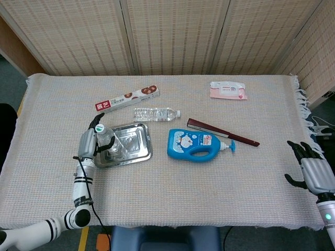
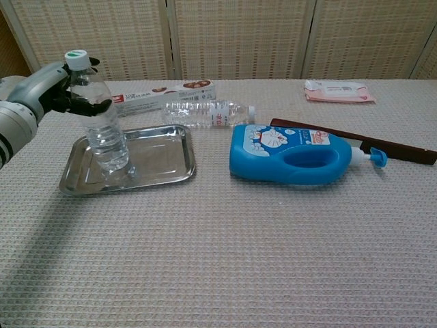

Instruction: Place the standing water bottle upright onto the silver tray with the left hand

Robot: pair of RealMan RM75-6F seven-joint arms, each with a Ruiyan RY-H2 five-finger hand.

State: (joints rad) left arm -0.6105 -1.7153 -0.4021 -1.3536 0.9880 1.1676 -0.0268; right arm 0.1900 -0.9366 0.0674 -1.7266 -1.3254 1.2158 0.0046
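Water bottle (image 2: pixel 101 123) upright on silver tray (image 2: pixel 160 160), cap up, left hand (image 2: pixel 48 92) open beside its neck, right hand (image 1: pixel 312 170) empty, fingers spread.

A clear water bottle (image 2: pixel 102 116) with a green and white cap stands upright on the left part of a silver tray (image 2: pixel 160 160). The robot's left hand (image 2: pixel 51 92) has its fingers (image 2: pixel 92 106) open beside the bottle's upper part. Behind the tray lies a second clear bottle (image 2: pixel 205 113) on its side. To the right lies a blue detergent bottle (image 2: pixel 290 155).
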